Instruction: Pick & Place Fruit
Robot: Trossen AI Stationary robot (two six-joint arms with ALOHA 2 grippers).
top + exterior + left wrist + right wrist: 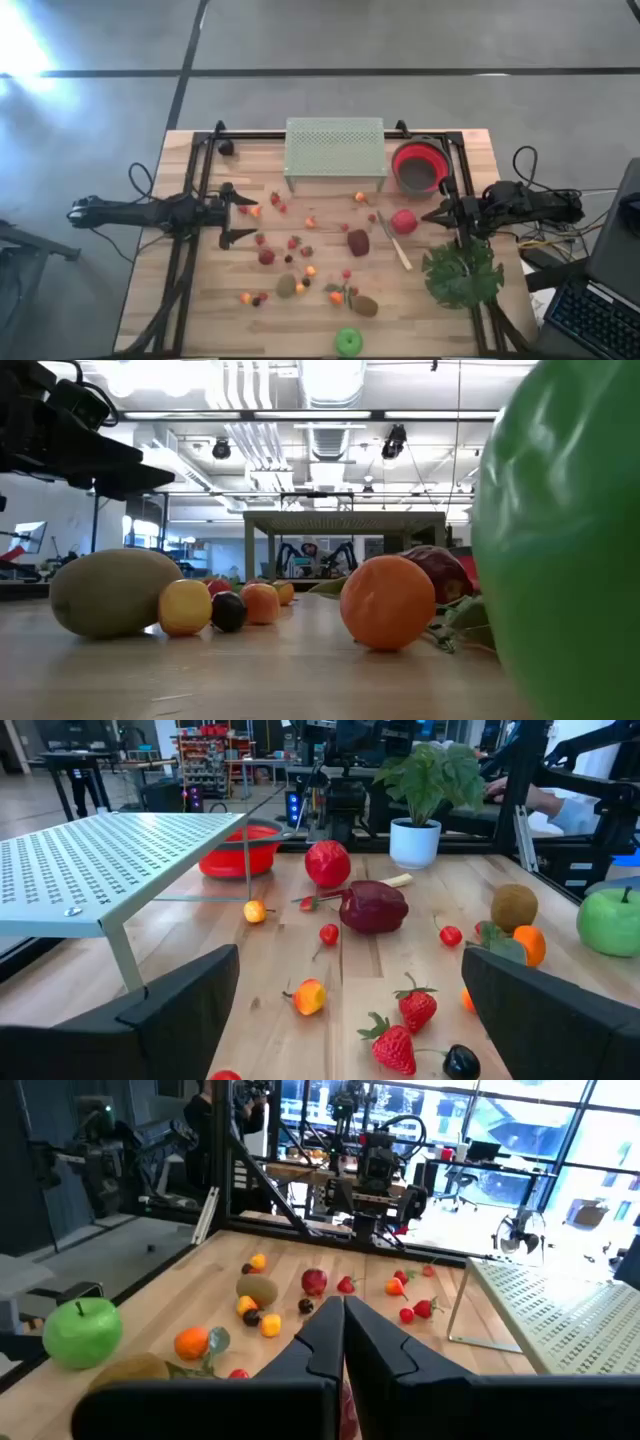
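Basically nothing picked yet. L gripper (243, 218) hovers at the table's left side w/ fingers spread wide, nothing between them; R gripper (432, 216) sits at the right side, fingers pressed together, empty, beside the red apple (404, 221).

Fruit is scattered across the mid and near part of the table (200, 310): strawberries (394, 1048) just ahead of the L gripper, maroon fruit (358, 242) mid-table, kiwi (365, 305) and green apple (348, 342) toward the near edge, small orange pieces (246, 297) and a dark berry (461, 1062) among them. Red bowl (420, 166) at far right corner looks like the likely drop spot, tho task doesn't say.

Step in hand, my read: L arm holding still before a first pick. To do it well: pick one isolated piece, e.g. a strawberry near the gripper, come down straight, fingers either side, don't nudge neighbours since round toys will prob roll. Small pieces need a low, centred close. Keep clear of the rack's (335, 150) legs.

Surface: light wood planks w/ black frame rails at both sides; green perforated rack at the far edge, leaf (462, 272) and knife (395, 246) on the right part. Room: grey floor, lab w/ ceiling lights and ducts, workbenches, windows; a potted plant (428, 790) on the table's right side; laptop (600, 300) at right.
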